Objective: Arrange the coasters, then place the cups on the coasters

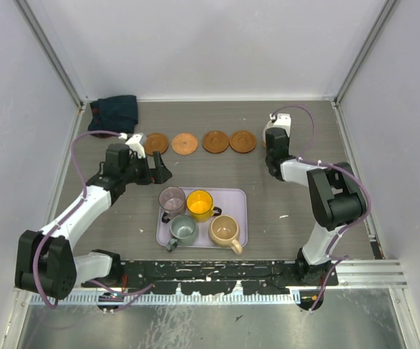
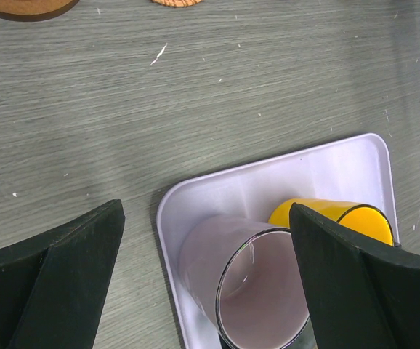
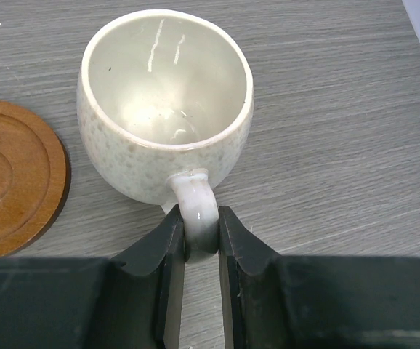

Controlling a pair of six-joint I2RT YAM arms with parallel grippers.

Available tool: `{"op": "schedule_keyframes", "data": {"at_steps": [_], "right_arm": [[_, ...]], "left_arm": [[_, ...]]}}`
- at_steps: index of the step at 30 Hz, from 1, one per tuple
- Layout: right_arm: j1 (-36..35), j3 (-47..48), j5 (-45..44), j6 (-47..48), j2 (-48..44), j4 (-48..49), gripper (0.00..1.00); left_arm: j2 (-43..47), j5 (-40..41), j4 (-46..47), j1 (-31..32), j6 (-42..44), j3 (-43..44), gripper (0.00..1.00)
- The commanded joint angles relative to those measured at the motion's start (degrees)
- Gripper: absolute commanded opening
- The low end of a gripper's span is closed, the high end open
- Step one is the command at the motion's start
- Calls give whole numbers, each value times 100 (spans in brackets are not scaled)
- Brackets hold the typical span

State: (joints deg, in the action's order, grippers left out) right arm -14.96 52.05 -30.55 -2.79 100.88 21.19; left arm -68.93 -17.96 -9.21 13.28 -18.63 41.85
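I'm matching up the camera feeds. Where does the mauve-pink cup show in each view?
Top external: mauve-pink cup at the lavender tray's far left corner.
Left wrist: bottom centre, in that tray corner.
Right wrist: not in it; a cream-white cup instead.
Shared landmark: the yellow cup beside it, top and left-wrist views.

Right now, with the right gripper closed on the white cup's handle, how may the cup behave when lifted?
The white cup looks like glazed ceramic, so probably rigid and breakable if dropped. The right gripper pinches only the handle, at one side, so the round body may sag or swivel. The glossy glaze could slip.
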Motion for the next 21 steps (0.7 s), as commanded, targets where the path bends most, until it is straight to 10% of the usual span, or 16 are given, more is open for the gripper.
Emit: {"op": "schedule_keyframes", "data": {"at_steps": [1,9,14,21], "right_arm": [[-157,-62,-280,-121,-171,432,1],[-244,50,-635,-123,-121,155,13],[-253,93,-748,-172,-108,38,44],[-265,103,-801,-226,-121,-62,59]], "left_arm": [[38,-28,359,23,70,-4,98],[71,-30,350,25,70,-14,98],[88,-24,328,25,76,-1,98],[98,-17,315,19,74,16,98]]}}
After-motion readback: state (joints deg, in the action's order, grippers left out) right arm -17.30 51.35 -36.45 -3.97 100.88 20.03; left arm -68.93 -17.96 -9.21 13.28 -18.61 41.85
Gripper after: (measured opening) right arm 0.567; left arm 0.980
